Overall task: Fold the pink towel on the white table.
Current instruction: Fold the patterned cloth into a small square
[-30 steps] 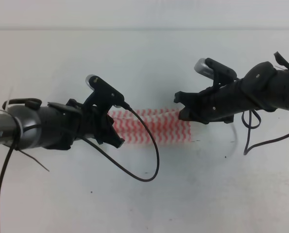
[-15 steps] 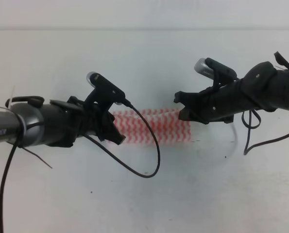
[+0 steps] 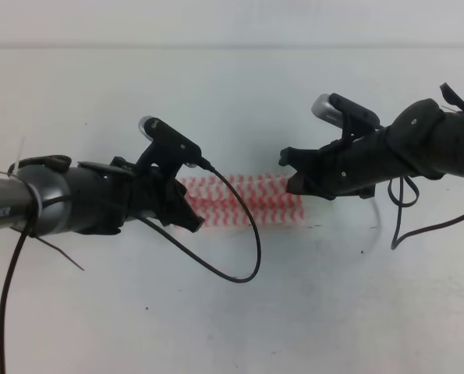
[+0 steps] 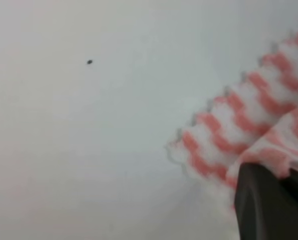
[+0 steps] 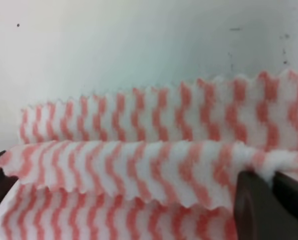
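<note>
Both tools pinch the pink towel [image 3: 243,201] by its ends: left tool [image 3: 191,220], right tool [image 3: 294,181]. Light, limp cloth sags above the white bench [image 3: 232,312]; edges give the surest hold.

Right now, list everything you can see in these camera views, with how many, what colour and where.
pink towel: one, white with pink-red zigzag stripes, mid-table between the two arms, one edge lifted into a fold.
white table: one, white with small dark specks, fills the view.
cables: black, looping off both arms over the table.
left gripper: one, black, at the towel's left end, fingers pinching the lifted edge.
right gripper: one, black, at the towel's right end, fingers pinching the raised fold.
</note>
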